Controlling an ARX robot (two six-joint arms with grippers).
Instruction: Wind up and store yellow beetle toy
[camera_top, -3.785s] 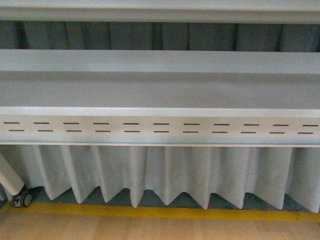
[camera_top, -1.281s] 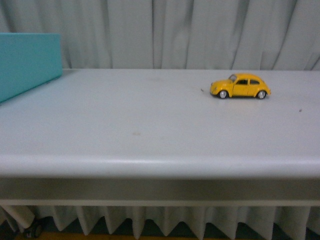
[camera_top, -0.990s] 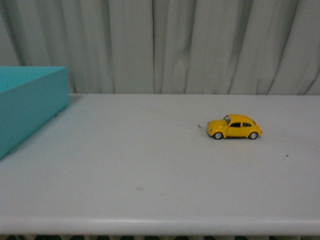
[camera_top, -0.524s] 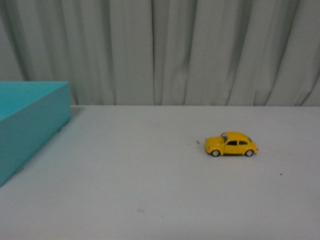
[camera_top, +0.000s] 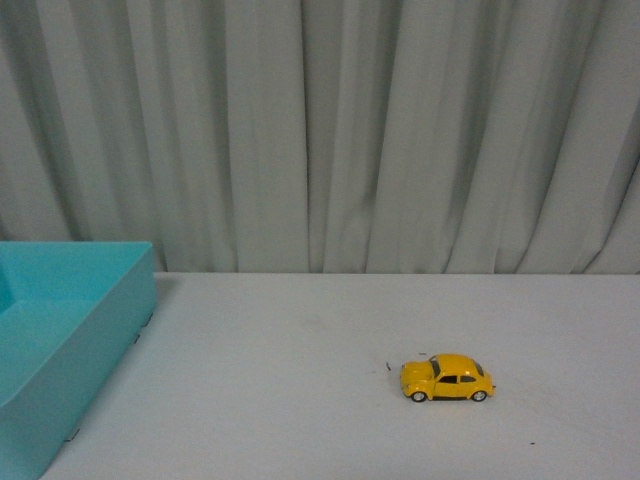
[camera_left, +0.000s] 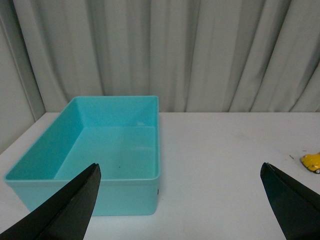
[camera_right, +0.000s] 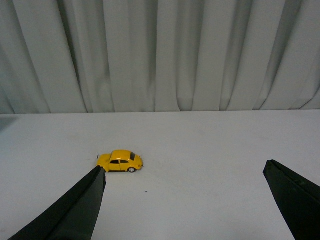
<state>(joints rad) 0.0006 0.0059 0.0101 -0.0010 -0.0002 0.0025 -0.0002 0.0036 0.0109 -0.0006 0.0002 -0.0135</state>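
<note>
Yellow beetle toy (camera_top: 447, 377), a small glossy rounded car, stands on its wheels in the right half of the pale grey surface (camera_top: 300, 400), well off the back edge. The front view has just climbed from the shelving below up to this top, so reaching can begin. Left hand (camera_left: 180, 172) and right hand (camera_right: 185, 170) both gape empty. An open turquoise plastic box (camera_top: 100, 370) waits at the left edge, with bare room between.

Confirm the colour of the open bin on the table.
Plain turquoise bin, clearest in the left wrist view.
</note>
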